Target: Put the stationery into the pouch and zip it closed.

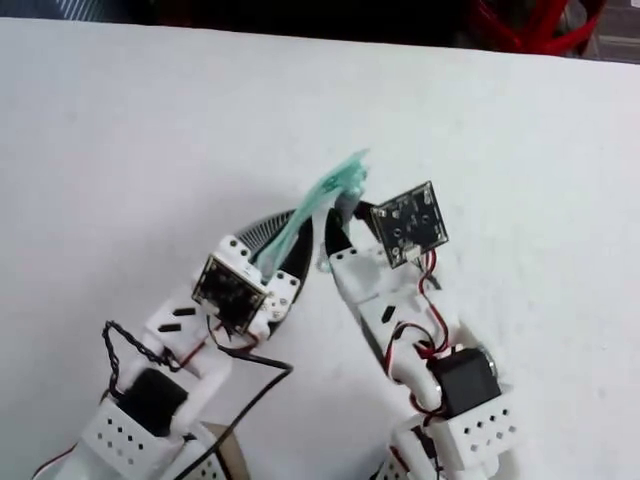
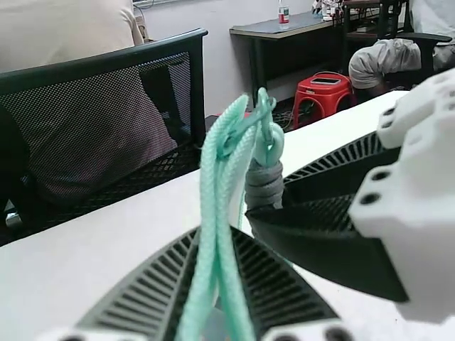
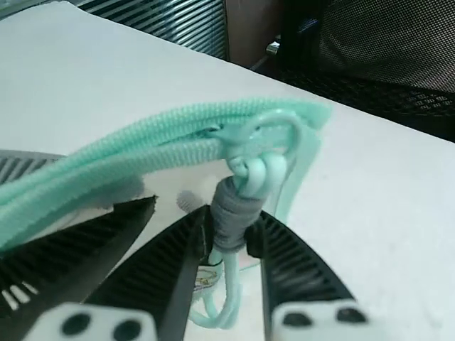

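Observation:
A mint-green pouch (image 1: 322,196) is held up off the white table (image 1: 130,150) between both arms, its zipper edge on top. My left gripper (image 2: 217,252) is shut on the pouch's zipper edge (image 2: 220,185), which runs up between its ribbed black fingers. My right gripper (image 3: 231,231) is shut on the grey cord-wrapped zipper pull (image 3: 229,209), which hangs from the mint slider ring (image 3: 274,131) near the pouch's end. In the high view the left gripper (image 1: 287,245) and the right gripper (image 1: 338,222) nearly touch. What is inside the pouch is hidden.
The table's far edge (image 1: 300,38) runs along the back, with a black mesh chair (image 2: 106,128) and a red stool (image 2: 323,89) beyond it. A black cable (image 1: 250,395) lies by the left arm's base. Bare tabletop lies to both sides.

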`<state>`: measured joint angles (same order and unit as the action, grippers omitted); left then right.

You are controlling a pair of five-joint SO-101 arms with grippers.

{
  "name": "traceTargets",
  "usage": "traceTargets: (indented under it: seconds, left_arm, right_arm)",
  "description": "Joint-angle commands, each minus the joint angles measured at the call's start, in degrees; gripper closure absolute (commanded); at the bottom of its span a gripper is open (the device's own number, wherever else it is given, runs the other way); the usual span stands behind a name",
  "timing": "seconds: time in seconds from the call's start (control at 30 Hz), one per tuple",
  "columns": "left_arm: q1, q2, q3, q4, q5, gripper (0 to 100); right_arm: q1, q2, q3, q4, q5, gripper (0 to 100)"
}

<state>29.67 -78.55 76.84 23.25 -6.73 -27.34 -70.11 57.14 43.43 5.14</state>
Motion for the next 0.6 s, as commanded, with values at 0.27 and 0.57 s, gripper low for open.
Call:
traceTargets:
  seconds: [0.27, 0.57]
  left_arm:
    - [-3.4, 1.1, 3.2, 0.3, 8.3, 78]
    - [-4.4, 1.1, 4.3, 1.5, 8.2, 78]
  right_arm:
    - [9.5, -0.7, 6.0, -8.7, -7.8, 97.9]
    - [11.3, -0.2, 6.8, -10.2, -8.6, 97.9]
